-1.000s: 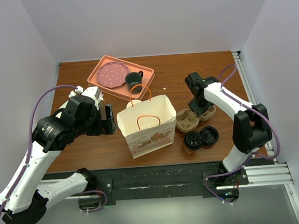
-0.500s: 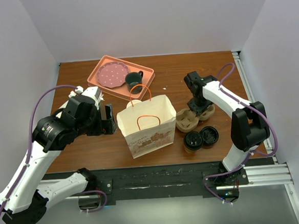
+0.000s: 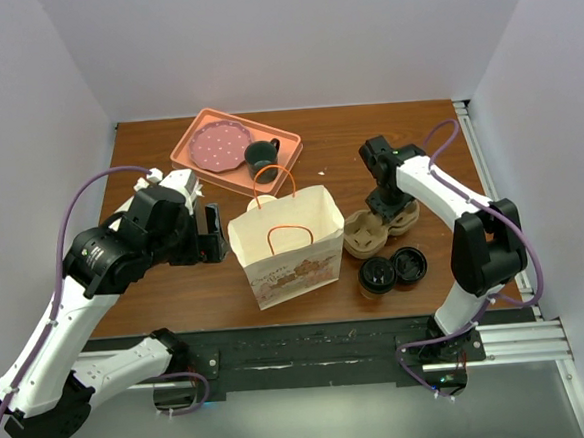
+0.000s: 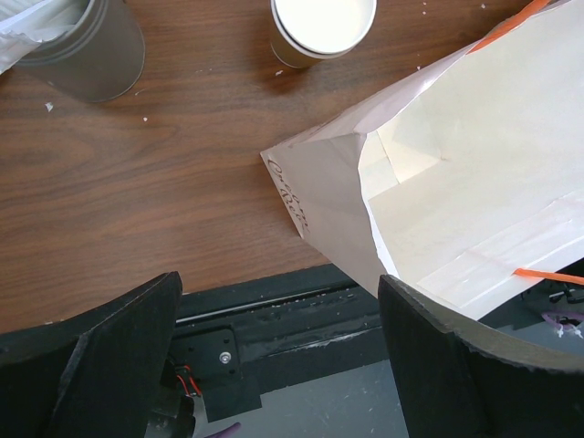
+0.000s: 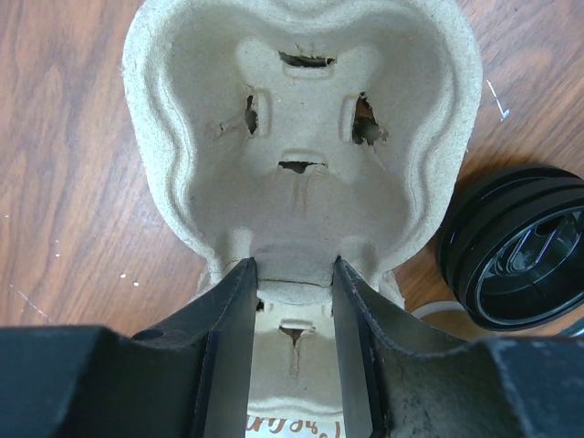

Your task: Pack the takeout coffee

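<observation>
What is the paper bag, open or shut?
Open: the paper bag has its mouth spread, and the left wrist view shows its pale inside.

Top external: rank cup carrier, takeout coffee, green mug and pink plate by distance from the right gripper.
1. cup carrier, at the right gripper fingers.
2. takeout coffee, toward the near edge.
3. green mug, far left.
4. pink plate, beyond the mug.
</observation>
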Tool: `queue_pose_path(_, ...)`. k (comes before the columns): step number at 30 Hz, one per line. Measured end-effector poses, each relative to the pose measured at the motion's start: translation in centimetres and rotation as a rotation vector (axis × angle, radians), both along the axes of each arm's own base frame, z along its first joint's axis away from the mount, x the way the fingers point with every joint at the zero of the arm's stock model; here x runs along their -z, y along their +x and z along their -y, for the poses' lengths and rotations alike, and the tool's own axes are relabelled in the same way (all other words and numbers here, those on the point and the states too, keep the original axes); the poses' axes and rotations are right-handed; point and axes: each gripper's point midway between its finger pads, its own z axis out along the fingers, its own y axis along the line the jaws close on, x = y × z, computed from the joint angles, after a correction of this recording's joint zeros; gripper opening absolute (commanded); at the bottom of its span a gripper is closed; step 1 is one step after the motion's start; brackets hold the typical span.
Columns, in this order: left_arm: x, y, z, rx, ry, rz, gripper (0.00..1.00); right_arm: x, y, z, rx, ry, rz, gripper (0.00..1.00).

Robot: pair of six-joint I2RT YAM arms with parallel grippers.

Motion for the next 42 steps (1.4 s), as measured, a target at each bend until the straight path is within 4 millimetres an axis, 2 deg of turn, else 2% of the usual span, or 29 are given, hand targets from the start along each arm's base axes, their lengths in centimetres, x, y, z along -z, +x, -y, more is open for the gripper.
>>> queue_pose_path(12,-0.2,-0.2,-0.1,-0.001,-0.008,0.010,0.94,-2.9,1.7,0.2,-0.043,-0.029,0.064,0.26)
queue_pose_path(16,-0.3,-0.2,-0.1,-0.001,-0.009,0.011,0.94,-5.1,2.1,1.0,-0.081,-0.073,0.109,0.25)
queue_pose_path(20,-0.3,-0.2,-0.1,-0.001,-0.009,0.012,0.94,-9.5,3.6,1.5,-0.169,-0.123,0.209,0.23)
queue_pose_path(25,-0.3,-0.1,-0.2,-0.003,-0.007,0.013,0.94,-17.1,5.8,1.5,-0.375,-0.193,0.384,0.24)
queue_pose_path(30,-0.3,-0.1,-0.2,-0.005,-0.005,0.016,0.94,-25.7,7.6,-1.1,-0.667,-0.200,0.623,0.25)
queue_pose_path(33,-0.4,0.0,-0.2,-0.006,-0.005,0.018,0.94,-30.4,7.2,-3.0,-0.853,-0.201,0.781,0.26)
queue_pose_path(37,-1.1,0.2,-0.1,-0.007,-0.018,0.036,0.94,-35.6,5.6,-6.0,-1.126,-0.210,0.982,0.25)
queue_pose_path(42,-2.6,0.5,0.2,-0.007,-0.042,0.068,0.94,-39.0,2.4,-9.9,-1.458,-0.192,1.174,0.26)
